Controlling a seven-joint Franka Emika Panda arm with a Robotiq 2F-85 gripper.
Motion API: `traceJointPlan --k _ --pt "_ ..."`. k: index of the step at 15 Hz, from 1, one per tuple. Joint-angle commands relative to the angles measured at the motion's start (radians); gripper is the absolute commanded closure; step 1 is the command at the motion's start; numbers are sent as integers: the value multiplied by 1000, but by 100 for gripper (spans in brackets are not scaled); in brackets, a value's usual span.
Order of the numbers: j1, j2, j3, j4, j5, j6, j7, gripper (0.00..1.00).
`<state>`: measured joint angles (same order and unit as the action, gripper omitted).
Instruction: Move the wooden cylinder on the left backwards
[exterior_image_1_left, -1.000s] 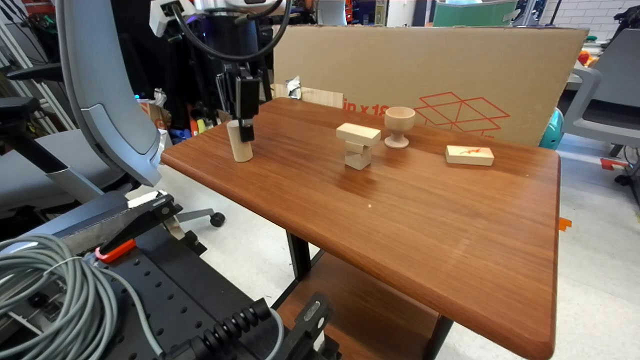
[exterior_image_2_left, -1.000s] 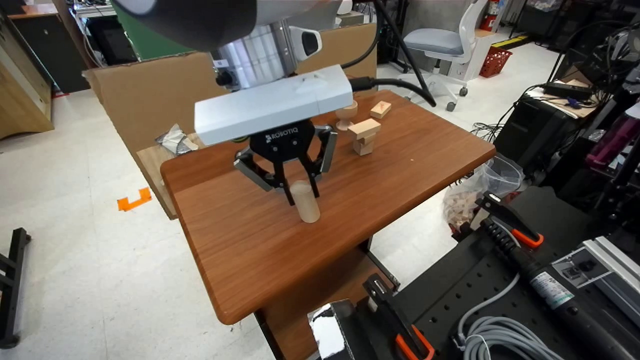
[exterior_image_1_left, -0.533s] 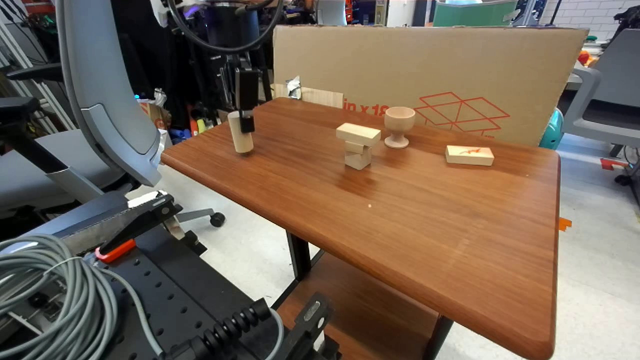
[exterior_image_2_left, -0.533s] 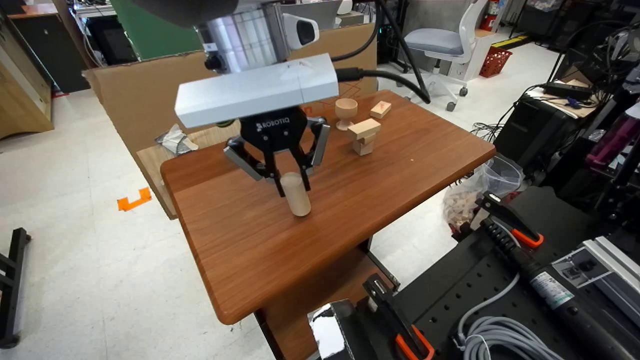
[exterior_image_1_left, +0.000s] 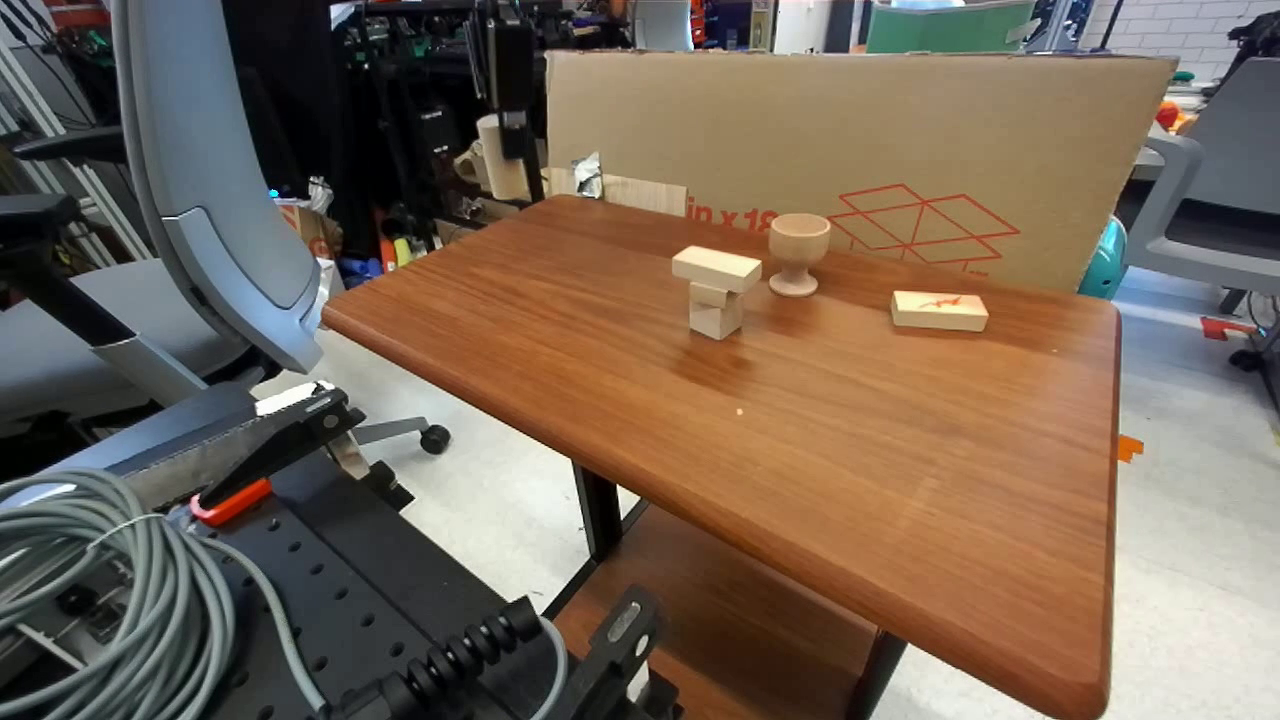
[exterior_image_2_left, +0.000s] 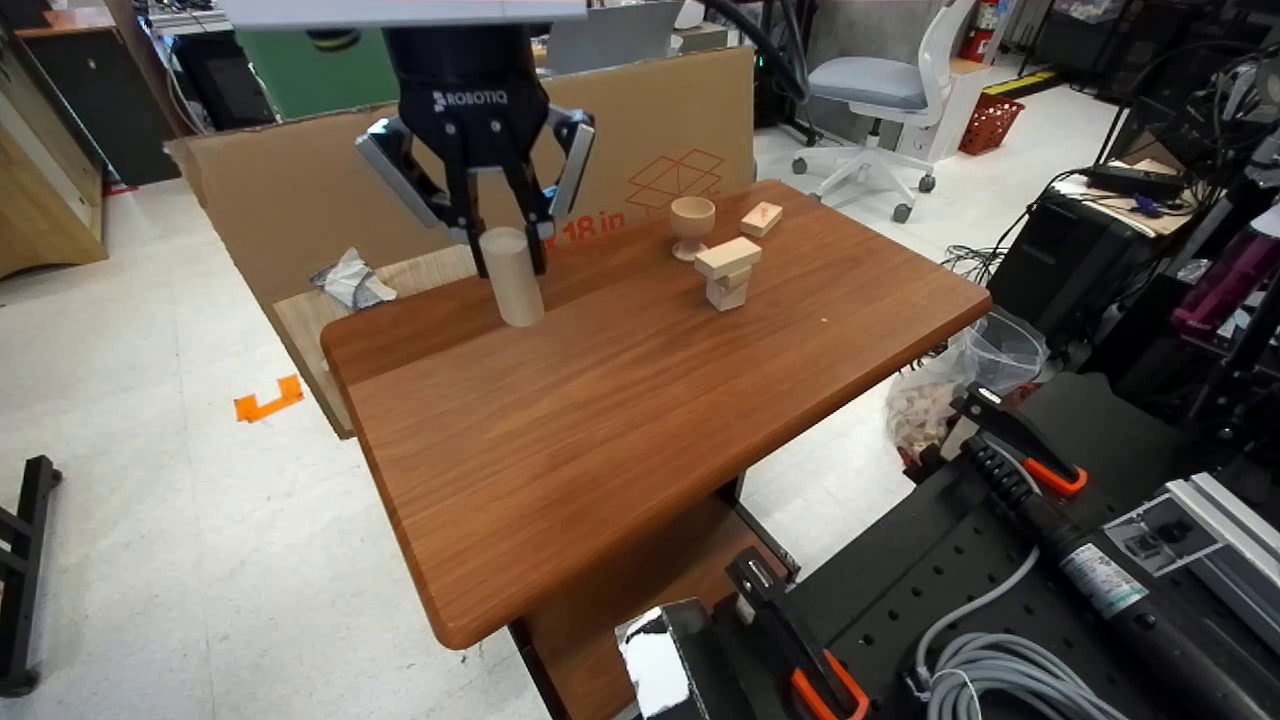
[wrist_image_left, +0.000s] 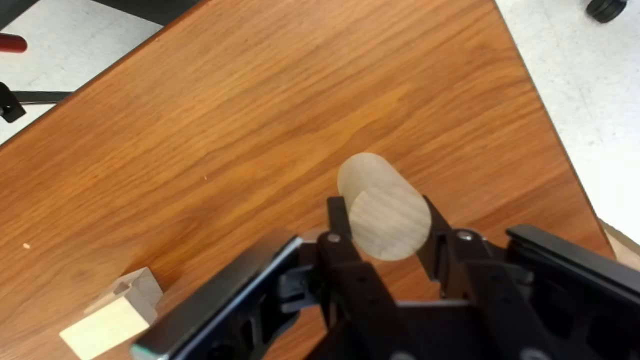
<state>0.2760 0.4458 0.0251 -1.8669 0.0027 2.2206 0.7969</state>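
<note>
Presently: smooth pale-brown wooden cylinder (exterior_image_2_left: 519, 290), raised above the rectangular brown wood-grain table (exterior_image_2_left: 600, 430), grasped by the black two-fingered gripper (exterior_image_2_left: 511, 267). Step, as judged: backward carry; next, lower onto the table, then release. On the table: pale wooden goblet (exterior_image_1_left: 798, 245), stacked pale wooden blocks (exterior_image_1_left: 716, 292). Beside the table: flat tan cardboard panel (exterior_image_1_left: 860, 140), grey office chair (exterior_image_1_left: 205, 170).

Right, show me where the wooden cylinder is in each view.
In an exterior view: wooden cylinder, high, left of centre.
In an exterior view: wooden cylinder, left of centre.
Wrist view: wooden cylinder, just right of centre.
Shared landmark: block stack, lower left there, right of centre in both exterior views.
</note>
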Motion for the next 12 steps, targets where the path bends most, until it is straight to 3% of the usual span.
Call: traceJointPlan --k 1,12 --pt "-27 19 -11 83 14 -58 37 90" --pt "-104 86 -43 141 31 -55 83 90"
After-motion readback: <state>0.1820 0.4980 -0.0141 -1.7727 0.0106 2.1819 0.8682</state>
